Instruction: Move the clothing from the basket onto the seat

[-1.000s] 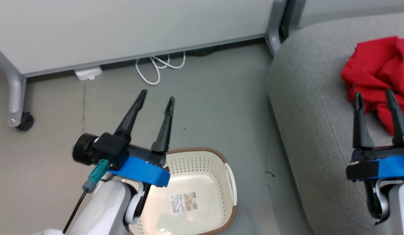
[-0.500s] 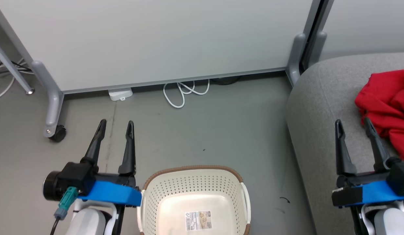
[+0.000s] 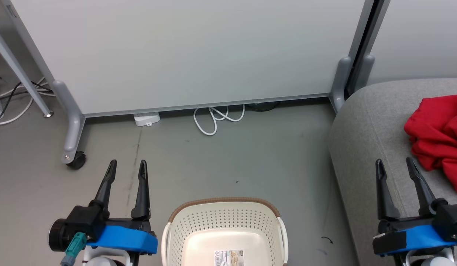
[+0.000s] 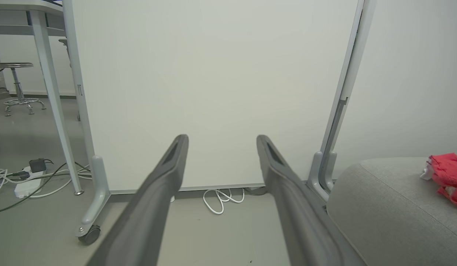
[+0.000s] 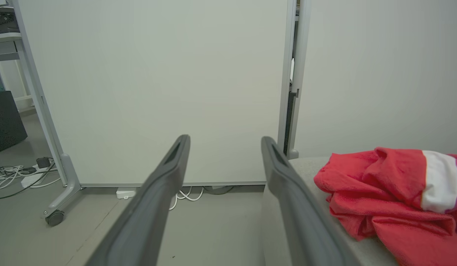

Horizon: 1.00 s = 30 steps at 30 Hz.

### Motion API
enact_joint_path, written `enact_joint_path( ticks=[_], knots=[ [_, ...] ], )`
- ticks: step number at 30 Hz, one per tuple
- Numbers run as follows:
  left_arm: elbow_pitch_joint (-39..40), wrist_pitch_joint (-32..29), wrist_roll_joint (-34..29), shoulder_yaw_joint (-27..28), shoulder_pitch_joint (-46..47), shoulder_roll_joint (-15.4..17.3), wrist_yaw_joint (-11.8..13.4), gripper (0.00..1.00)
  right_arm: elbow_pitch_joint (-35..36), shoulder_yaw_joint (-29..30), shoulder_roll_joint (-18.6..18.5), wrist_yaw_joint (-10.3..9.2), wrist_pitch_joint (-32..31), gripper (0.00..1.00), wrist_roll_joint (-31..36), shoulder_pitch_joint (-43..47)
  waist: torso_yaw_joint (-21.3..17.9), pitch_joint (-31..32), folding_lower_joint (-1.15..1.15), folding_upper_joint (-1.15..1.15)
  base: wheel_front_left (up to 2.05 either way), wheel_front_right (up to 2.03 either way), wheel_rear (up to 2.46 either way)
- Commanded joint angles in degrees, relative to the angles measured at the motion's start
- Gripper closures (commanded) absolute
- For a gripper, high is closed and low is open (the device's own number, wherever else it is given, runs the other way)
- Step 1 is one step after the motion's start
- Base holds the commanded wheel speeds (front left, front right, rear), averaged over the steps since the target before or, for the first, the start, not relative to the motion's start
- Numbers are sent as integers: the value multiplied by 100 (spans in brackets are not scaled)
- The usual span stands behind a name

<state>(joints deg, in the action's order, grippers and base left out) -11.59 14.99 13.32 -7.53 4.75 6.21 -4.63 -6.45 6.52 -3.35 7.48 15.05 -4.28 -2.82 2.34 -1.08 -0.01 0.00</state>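
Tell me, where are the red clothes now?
In the head view, the clothes lie on the grey seat at the far right, just beyond the right end effector, away from the basket.

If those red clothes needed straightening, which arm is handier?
Probably right: the right gripper, jaws apart, hangs over the seat beside the clothing; the left gripper sits beyond the basket, over floor.

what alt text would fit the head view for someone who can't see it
The red clothing lies on the grey seat at the right, while the cream basket at bottom centre stands on the floor with a paper label inside. The left claw and right claw hang open at either side, holding nothing, before a pale partition panel.
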Motion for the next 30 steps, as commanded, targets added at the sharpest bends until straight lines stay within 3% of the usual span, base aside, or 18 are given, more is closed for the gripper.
enact_joint_path(
  ticks=[1, 19, 20, 25, 30],
  knots=[
    [-8, 28, -44, 48, -58, -30, -42, 0, 5, 17, 18, 3, 19, 0, -17, 108, 21, 27, 1, 0, 0, 0, 0],
    [-149, 29, -327, 332, -182, -206, -194, 0, -103, 26, 50, 3, 19, 0, -167, 225, 86, 188, 1, 0, 0, 0, 0],
    [-146, 0, -319, 320, -156, -203, -189, 100, -98, 18, 37, 0, 0, 100, -149, 184, 86, 189, 1, 0, 0, 0, 0],
    [-393, -48, -270, 321, -355, -232, -190, 100, -372, 21, 72, 0, -46, 100, -202, 236, 84, 191, 1, 0, 0, 0, 0],
    [-401, -212, 296, 417, -299, -239, -196, 100, -432, 55, 70, 0, -227, 100, -795, 162, 72, 187, 1, 0, 0, 0, 0]
  ],
)
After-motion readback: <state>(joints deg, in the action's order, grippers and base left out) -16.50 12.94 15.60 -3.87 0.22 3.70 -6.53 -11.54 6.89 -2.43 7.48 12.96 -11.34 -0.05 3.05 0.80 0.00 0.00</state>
